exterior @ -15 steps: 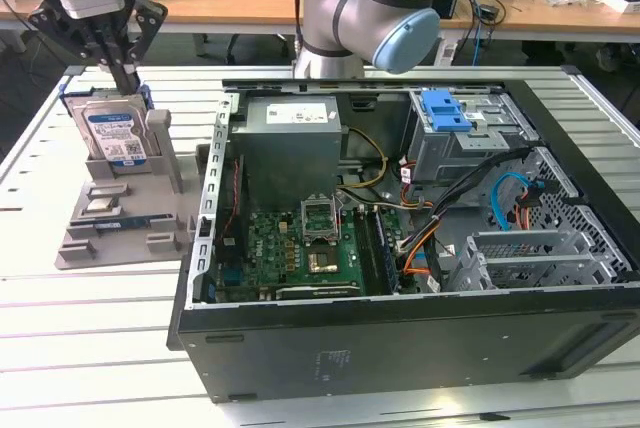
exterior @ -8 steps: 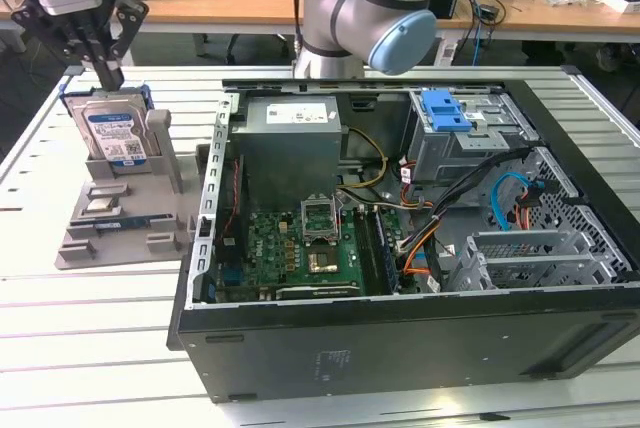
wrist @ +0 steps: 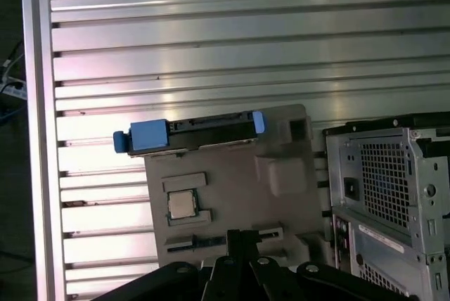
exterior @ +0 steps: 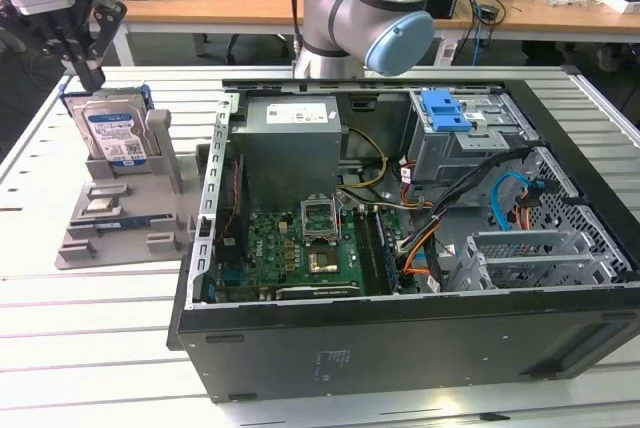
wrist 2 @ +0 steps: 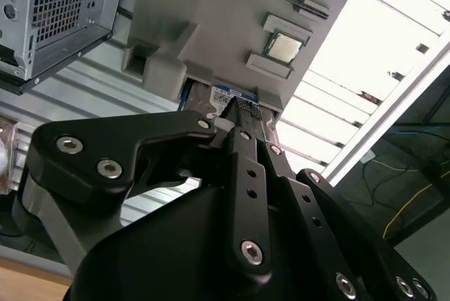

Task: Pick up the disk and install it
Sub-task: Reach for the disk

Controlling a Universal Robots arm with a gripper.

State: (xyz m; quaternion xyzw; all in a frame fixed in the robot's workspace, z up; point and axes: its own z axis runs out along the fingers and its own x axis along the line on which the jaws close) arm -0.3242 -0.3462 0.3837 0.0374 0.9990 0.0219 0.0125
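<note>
The disk (exterior: 115, 133), silver-grey with a blue-and-white label and blue side rails, stands on edge in a grey holder (exterior: 110, 233) at the exterior view's left, beside the open computer case. The first wrist view has its top edge (wrist: 204, 131) with the blue rails. My gripper (exterior: 92, 76) hangs just above the disk's upper left corner, fingers together and holding nothing. In the second wrist view the fingertips (wrist 2: 235, 107) point at the disk's label (wrist 2: 226, 97).
The open computer case (exterior: 400, 333) lies on the slatted metal table, with a grey power supply (exterior: 290, 138) and a drive cage topped by a blue bracket (exterior: 445, 108). A processor chip (wrist: 182, 205) rests on the holder. The arm's elbow (exterior: 370, 8) looms behind the case.
</note>
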